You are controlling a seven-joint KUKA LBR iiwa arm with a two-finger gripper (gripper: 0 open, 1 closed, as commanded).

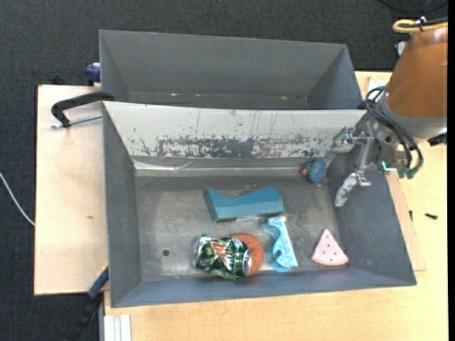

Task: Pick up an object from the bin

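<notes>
Gripper (351,182) hangs by the bin's (213,69) right wall, toward the back corner. Spread or clenched, I cannot tell. Nearest thing is a small blue ball (313,170), just beside it against the back wall. I judge it light, hard and prone to roll, so pinch across its middle.

Count:
- 1 blue ball
- 1 teal block (244,203)
- 1 crushed green can (223,255)
- 1 orange ball (252,244) touching the can
- 1 light-blue plastic piece (280,246)
- 1 pink wedge (328,250)

6 in all.
</notes>
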